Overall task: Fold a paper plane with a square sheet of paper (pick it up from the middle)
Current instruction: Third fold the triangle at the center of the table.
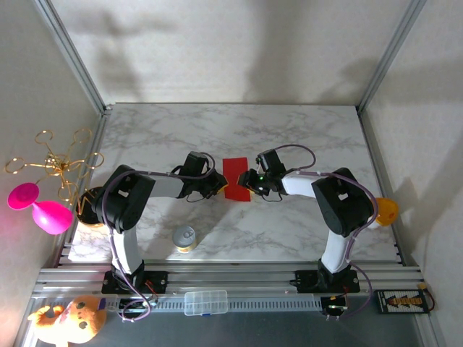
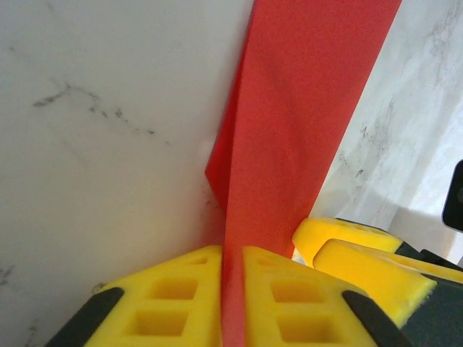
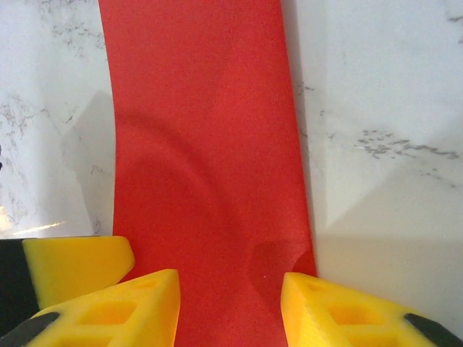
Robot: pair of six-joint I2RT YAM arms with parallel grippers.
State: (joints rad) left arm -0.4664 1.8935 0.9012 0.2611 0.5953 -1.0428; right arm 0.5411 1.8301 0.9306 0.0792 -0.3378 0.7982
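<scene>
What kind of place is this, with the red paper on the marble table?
Probably a robotics lab test cell, not a home: a marble-patterned table boxed in by aluminium framing, the left arm and right arm bolted at its near edge, and props like a can and a plush toy.

Both flanks of the square sheet of paper (image 1: 234, 177) are taken. The left hand (image 1: 215, 185) is pinched onto its left edge, and the right hand (image 1: 254, 189) straddles its right edge with fingers apart. Both arms slant back toward the near side. Beyond the sheet, the marble worktop (image 1: 217, 130) lies bare to the back wall. A small can (image 1: 185, 238) stands near-left of the sheet, well apart from it. Near-right of the sheet is open marble.
</scene>
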